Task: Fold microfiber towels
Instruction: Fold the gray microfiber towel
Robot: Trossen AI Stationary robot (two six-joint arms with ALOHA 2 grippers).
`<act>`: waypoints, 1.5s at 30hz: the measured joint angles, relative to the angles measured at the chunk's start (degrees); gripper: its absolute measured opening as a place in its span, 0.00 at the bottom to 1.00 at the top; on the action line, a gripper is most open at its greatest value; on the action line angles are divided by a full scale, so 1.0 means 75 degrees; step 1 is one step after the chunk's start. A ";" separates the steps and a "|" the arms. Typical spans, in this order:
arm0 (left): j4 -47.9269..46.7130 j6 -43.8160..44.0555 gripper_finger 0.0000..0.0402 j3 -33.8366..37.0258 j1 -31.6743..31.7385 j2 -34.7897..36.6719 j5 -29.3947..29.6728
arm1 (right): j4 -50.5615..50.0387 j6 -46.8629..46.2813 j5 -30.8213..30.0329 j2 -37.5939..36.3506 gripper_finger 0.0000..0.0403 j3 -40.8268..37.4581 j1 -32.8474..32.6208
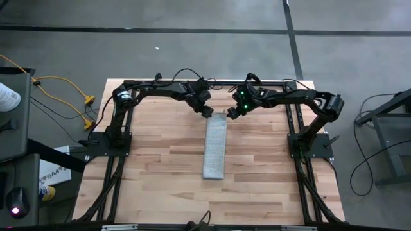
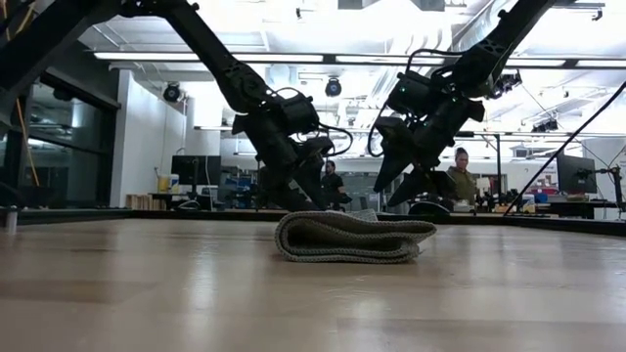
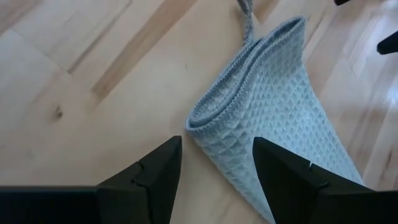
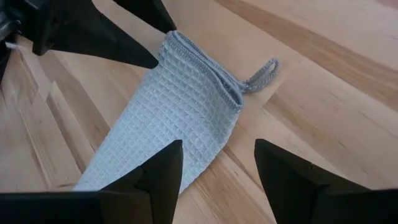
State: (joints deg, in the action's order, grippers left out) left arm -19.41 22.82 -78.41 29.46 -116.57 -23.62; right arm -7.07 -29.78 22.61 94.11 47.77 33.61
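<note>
The light grey microfiber towel (image 1: 215,149) lies folded into a long narrow strip of several layers on the middle of the table, running from far to near. Its far end (image 3: 249,93) carries a small hanging loop (image 4: 264,73). My left gripper (image 1: 207,112) hovers open just above the strip's far left corner. My right gripper (image 1: 229,114) hovers open above its far right corner. In the low view the towel (image 2: 354,238) rests flat on the table with both grippers (image 2: 293,196) (image 2: 406,186) above and behind it.
The wooden table (image 1: 160,167) has bare room on both sides of the strip and toward the near edge. The arms' black bases (image 1: 106,138) (image 1: 308,141) stand at the left and right edges. People sit at desks in the room beyond the table (image 2: 460,176).
</note>
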 joint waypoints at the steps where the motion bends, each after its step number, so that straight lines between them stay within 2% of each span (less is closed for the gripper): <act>1: -0.0027 0.0004 0.49 0.0000 -0.0016 -0.0010 -0.0002 | 0.0003 -0.0011 0.0005 0.0000 0.48 0.0000 0.0000; 9: -0.0022 0.0042 0.49 -0.0104 -0.0079 -0.0294 0.0001 | 0.0002 -0.0072 0.0035 0.0024 0.48 0.0000 -0.0038; 13: -0.0018 0.0036 0.49 -0.0114 -0.0079 -0.0308 -0.0003 | 0.0015 -0.0085 0.0029 0.0346 0.48 0.0003 -0.0032; 21: -0.0017 -0.0002 0.49 -0.0114 -0.0079 -0.0318 -0.0008 | 0.1371 -0.0479 0.0646 0.1393 0.48 0.0089 -0.0023; 35: -0.0022 -0.0060 0.49 -0.0108 -0.0079 -0.0329 -0.0037 | 0.0940 -0.0188 0.0100 0.1472 0.48 0.0460 -0.0015; 39: -0.0025 -0.0112 0.49 -0.0108 -0.0079 -0.0332 -0.0039 | 0.0889 -0.0059 0.0042 0.1469 0.45 0.0460 -0.0015; 45: -0.0031 -0.0206 0.49 -0.0105 -0.0079 -0.0335 -0.0043 | 0.0860 0.0035 -0.0021 0.1469 0.34 0.0460 -0.0014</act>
State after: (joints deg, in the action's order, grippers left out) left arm -19.64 21.28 -79.20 28.86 -119.09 -23.94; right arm -0.62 -29.51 22.46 105.12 51.22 33.50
